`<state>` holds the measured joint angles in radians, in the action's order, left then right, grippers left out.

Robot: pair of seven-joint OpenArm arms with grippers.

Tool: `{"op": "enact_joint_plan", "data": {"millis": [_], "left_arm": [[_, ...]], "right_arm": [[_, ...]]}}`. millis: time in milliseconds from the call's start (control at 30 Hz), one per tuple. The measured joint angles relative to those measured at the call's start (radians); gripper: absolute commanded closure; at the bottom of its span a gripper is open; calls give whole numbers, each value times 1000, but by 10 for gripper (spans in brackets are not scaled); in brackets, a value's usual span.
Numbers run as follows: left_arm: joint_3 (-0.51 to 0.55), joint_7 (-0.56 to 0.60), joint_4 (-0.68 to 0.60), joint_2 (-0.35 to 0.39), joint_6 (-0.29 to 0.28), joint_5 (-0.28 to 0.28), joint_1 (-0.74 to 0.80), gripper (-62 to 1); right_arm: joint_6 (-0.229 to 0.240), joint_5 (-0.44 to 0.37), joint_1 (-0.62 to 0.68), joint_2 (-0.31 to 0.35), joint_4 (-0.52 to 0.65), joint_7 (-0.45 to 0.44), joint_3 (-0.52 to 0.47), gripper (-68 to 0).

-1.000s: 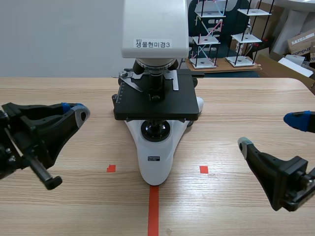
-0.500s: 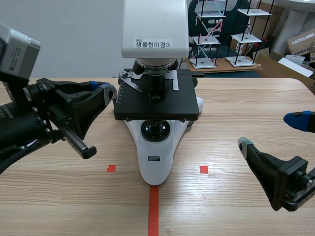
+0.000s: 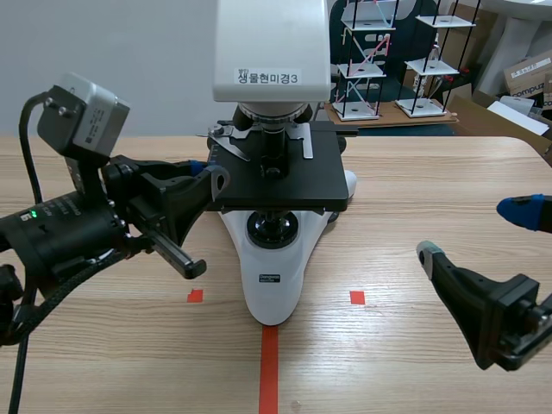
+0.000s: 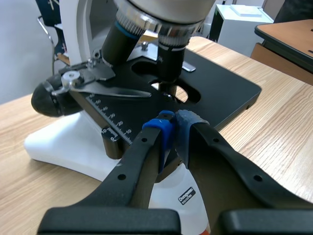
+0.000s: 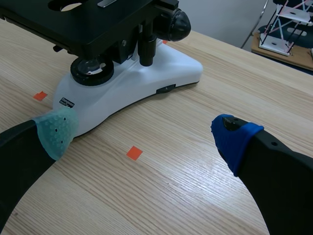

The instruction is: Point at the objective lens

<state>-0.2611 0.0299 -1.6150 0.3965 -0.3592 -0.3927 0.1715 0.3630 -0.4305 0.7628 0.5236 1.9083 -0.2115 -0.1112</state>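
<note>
Your left gripper (image 4: 175,129) has its fingers pressed together on nothing, tips at the black platform's (image 4: 220,93) edge. The objective lens (image 4: 168,68) hangs just ahead and above, upper centre of the scene view. Aim the tips up at its barrel and stop short of contact. Your right gripper (image 5: 144,132) stands spread at lower right.

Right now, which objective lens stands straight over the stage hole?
The plain black objective lens, upright over the hole; the blue-ringed objective beside it slants aside.
</note>
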Motion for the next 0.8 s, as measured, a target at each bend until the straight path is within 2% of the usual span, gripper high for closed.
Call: {"op": "enact_joint_plan", "data": {"millis": [800], "left_arm": [[-2,4,11,-9,-8,0,-19,-21]], "right_arm": [[0,0,0,0,0,0,0,-591]]}}
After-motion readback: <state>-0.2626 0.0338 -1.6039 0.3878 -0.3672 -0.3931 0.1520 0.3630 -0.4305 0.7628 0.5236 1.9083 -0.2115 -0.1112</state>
